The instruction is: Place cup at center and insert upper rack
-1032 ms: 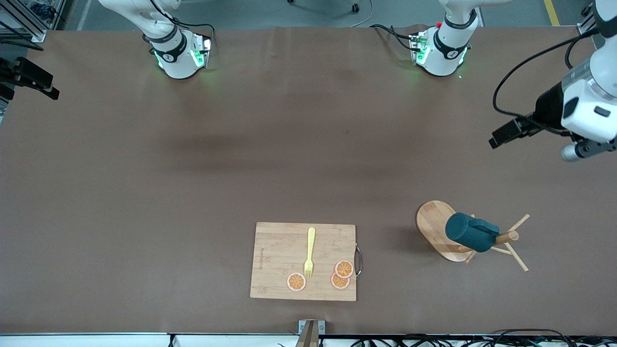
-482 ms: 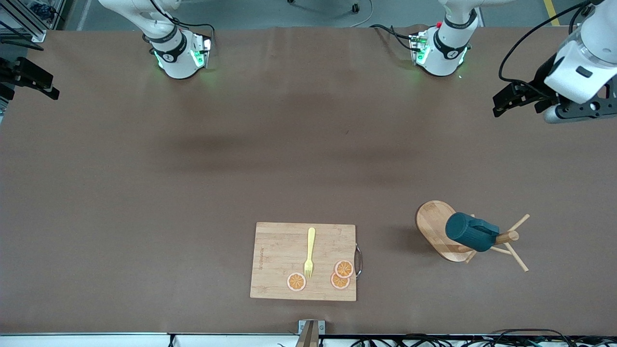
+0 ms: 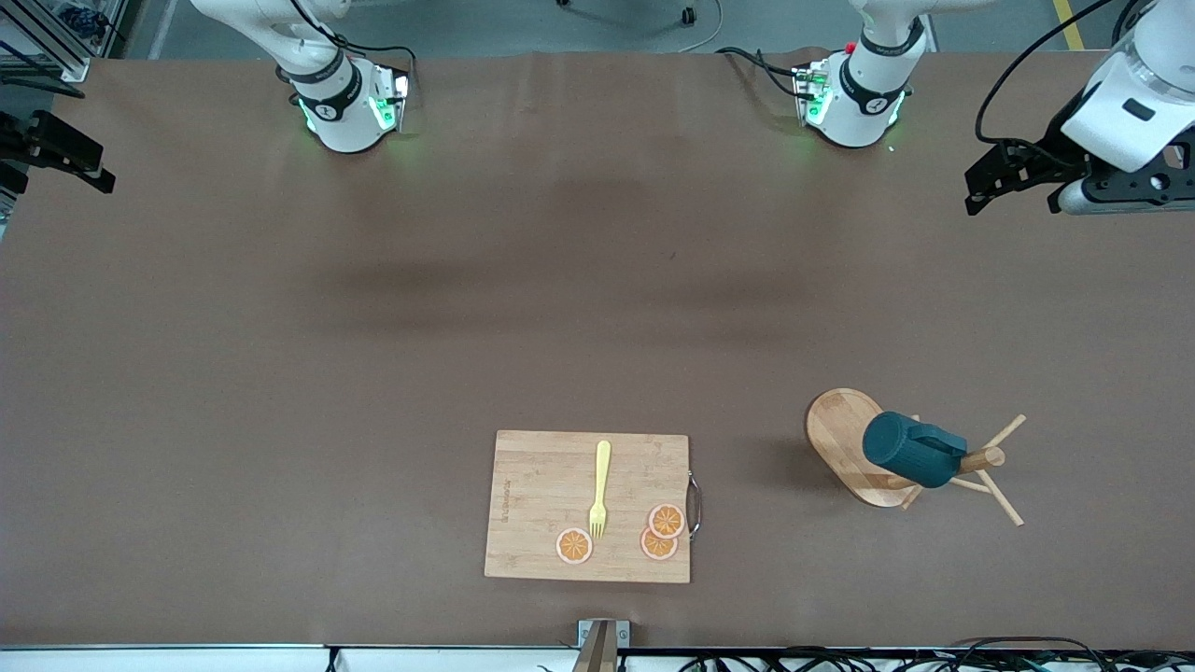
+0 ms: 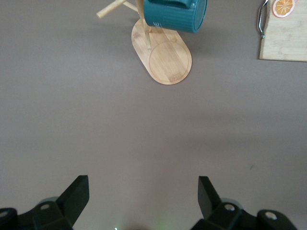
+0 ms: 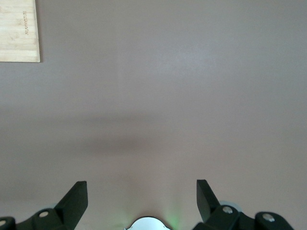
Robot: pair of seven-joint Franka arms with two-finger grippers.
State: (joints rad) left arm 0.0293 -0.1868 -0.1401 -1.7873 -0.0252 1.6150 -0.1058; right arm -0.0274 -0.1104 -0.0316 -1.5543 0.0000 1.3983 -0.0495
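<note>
Front view: one cup (image 3: 910, 450), dark teal, hangs on the one upper rack (image 3: 845, 446) — a light wooden stand with an oval base, a thick post and thin crossing pegs — which stands toward the left arm's end of the table. One cutting board (image 3: 588, 506) lies beside it, toward the middle, carrying one yellow fork (image 3: 599, 489) and three orange slices (image 3: 664, 530). The left gripper (image 3: 1102, 191) hangs high over the table's edge at the left arm's end, well apart from the cup and rack. The right gripper shows at the left edge of this view, near the top.

Left wrist view: the left gripper (image 4: 143, 197) has its two fingers spread wide with nothing between them — bare table lies under it. The cup (image 4: 175, 15) and rack base (image 4: 165, 56) sit well clear of the fingertips, and one corner of the board (image 4: 284, 38) shows with one slice.

Right wrist view: the right gripper (image 5: 142, 199) waits over bare table, fingers spread wide and holding nothing; one corner of the board (image 5: 19, 31) shows well away.
</note>
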